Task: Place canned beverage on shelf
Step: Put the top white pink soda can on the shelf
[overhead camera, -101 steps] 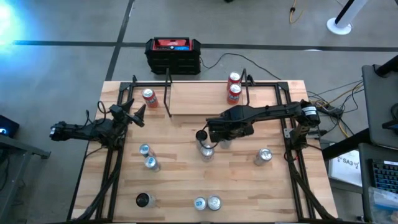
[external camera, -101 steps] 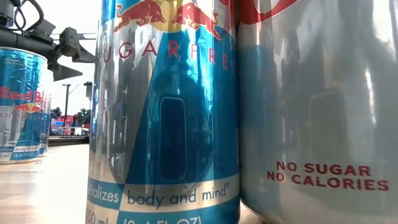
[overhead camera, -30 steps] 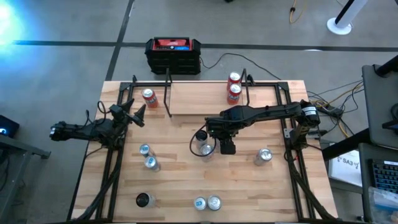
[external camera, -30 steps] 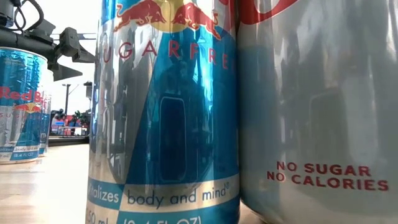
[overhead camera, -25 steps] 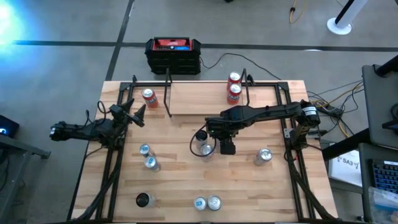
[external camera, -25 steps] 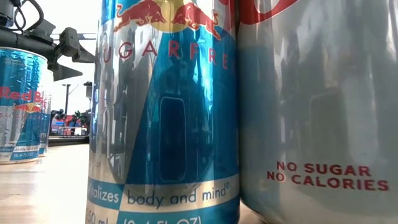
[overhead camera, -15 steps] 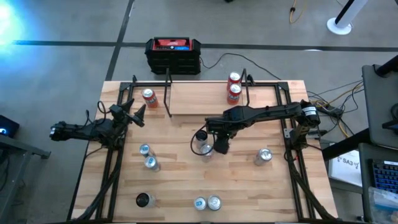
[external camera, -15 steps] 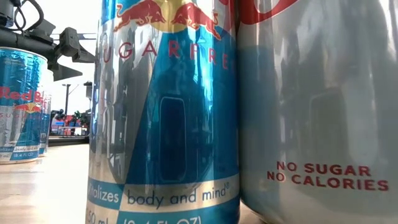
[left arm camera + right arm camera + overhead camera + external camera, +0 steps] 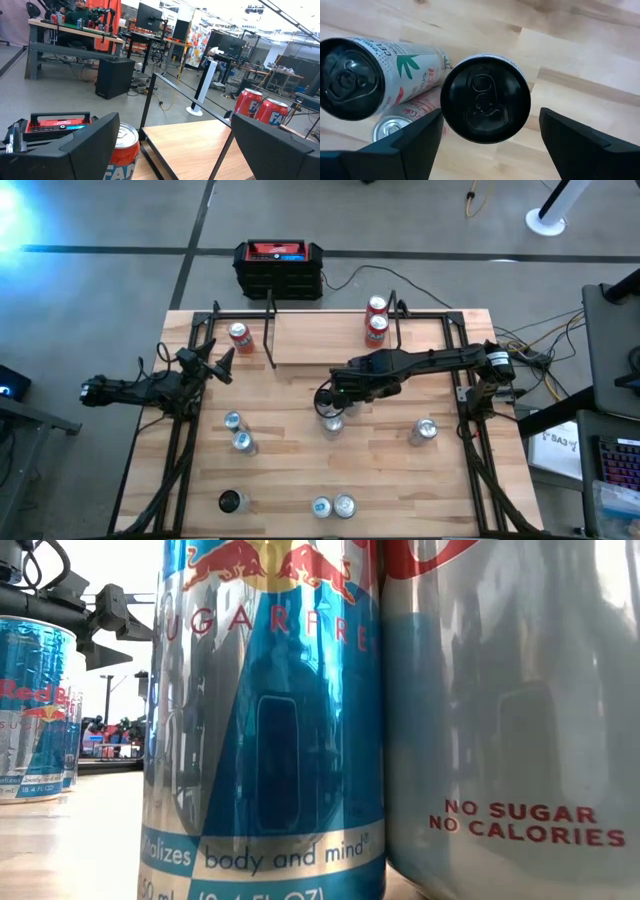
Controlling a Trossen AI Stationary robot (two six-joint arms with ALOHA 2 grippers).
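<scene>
A black-topped can (image 9: 485, 97) stands upright in the middle of the table. My right gripper (image 9: 491, 112) points down over it, open, one finger on each side of its top; bare wood shows between the can and one finger. In the high view this gripper (image 9: 330, 402) hangs over the table's middle. The shelf (image 9: 330, 340), a light board between thin black posts, stands at the far side. Two red cans (image 9: 377, 318) are at its right end and one red can (image 9: 239, 335) is left of it. My left gripper (image 9: 218, 363) waits open at the left.
Beside the black-topped can stand another black-topped can (image 9: 347, 77) and a silver-topped one (image 9: 390, 127). More cans stand at the near left (image 9: 237, 432), near edge (image 9: 333, 506) and right (image 9: 423, 430). A black box with a red top (image 9: 278, 265) sits behind the table.
My right gripper has rolled about the line it points along while staying over the cans in the middle of the table; its camera block has swung from the near side up under the arm. The cans have kept their places.
</scene>
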